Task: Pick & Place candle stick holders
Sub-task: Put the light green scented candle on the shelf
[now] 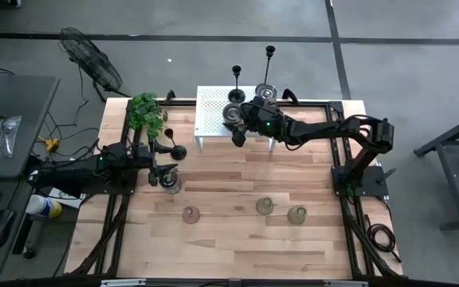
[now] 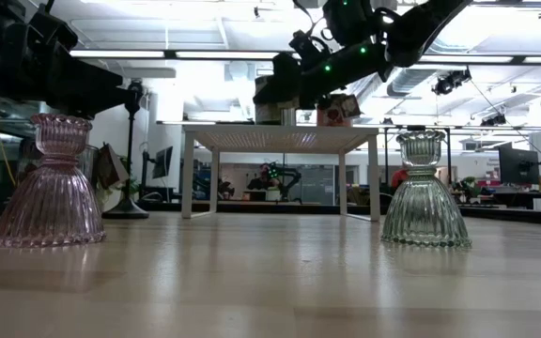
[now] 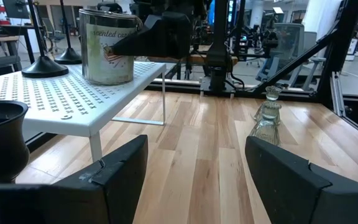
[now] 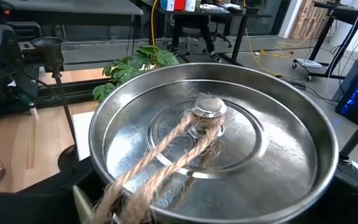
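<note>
Two tall black candlesticks (image 1: 237, 80) (image 1: 269, 60) stand by their round bases (image 3: 45, 67) on the white perforated shelf (image 1: 209, 119). The third (image 1: 175, 147) stands on the table beside my left gripper (image 1: 168, 169), which is open and empty (image 3: 197, 168); the candlestick's cup (image 3: 2, 134) shows beside that gripper. A labelled silver tin (image 1: 170, 186) stands just on the gripper's near side. A pinkish holder (image 1: 190, 214) and two greenish holders (image 1: 264, 206) (image 1: 296, 214) stand nearer the front. My right gripper (image 1: 244, 119) is over the shelf, at a silver tin (image 1: 233, 115). My right gripper has the silver tin between its fingers, coming level from the table's right side. One finger (image 3: 157, 34) lies against the tin's side wall (image 3: 126, 53) just under the lid. The lid (image 4: 210, 137) hides the fingertips in the wrist view. The tin stands upright on the shelf.
A third silver tin (image 1: 266, 93) stands on the shelf's far right corner. A small green plant (image 1: 146, 112) stands at the table's far left, close to the third candlestick. Bare wood (image 1: 237, 247) lies along the table's near edge.
</note>
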Controlling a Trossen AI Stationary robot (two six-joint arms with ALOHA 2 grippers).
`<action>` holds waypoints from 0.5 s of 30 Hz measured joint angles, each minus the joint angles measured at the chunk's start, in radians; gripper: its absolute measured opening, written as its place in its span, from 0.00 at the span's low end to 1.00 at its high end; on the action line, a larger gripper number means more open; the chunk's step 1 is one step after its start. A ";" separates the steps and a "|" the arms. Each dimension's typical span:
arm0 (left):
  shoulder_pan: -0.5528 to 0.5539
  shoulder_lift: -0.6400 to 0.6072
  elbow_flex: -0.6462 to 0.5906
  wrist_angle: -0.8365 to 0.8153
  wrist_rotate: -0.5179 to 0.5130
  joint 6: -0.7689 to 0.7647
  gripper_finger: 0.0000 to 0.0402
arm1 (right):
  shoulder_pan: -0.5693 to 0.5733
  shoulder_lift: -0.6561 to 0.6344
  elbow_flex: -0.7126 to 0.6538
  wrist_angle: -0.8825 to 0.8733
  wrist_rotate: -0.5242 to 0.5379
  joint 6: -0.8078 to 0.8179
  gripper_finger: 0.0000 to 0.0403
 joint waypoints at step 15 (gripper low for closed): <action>0.000 0.000 0.000 0.000 0.000 0.000 0.66 | -0.012 0.000 0.001 0.009 0.026 0.001 0.96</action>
